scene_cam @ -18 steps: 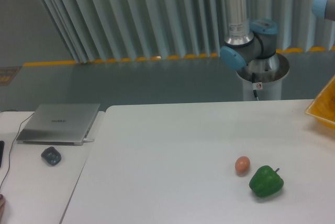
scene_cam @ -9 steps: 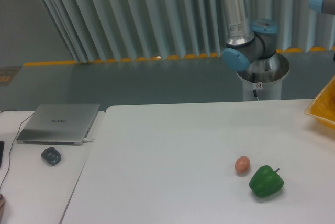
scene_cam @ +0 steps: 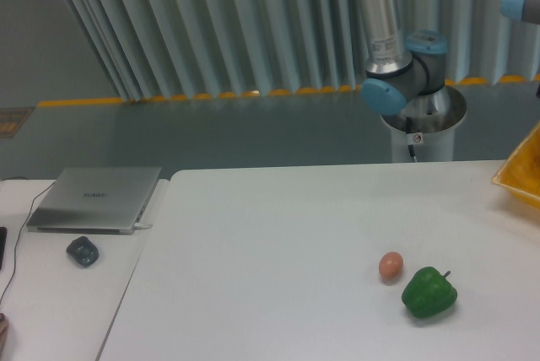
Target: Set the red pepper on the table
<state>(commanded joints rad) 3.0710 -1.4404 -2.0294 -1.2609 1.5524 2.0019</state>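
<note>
One small change shows: the silver-and-blue arm (scene_cam: 392,49) has leaned slightly toward three o'clock, while claw and red pepper sit out of view, so progress cannot be judged.

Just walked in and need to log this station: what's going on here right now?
Nothing is being handled in view. The robot arm rises from its base behind the table, and its gripper is out of frame, as is any red pepper. On the table sit a green pepper and, just to its left, a small brownish egg-shaped thing. A yellow bin pokes in at the right edge. A closed laptop lies on the side desk.
</note>
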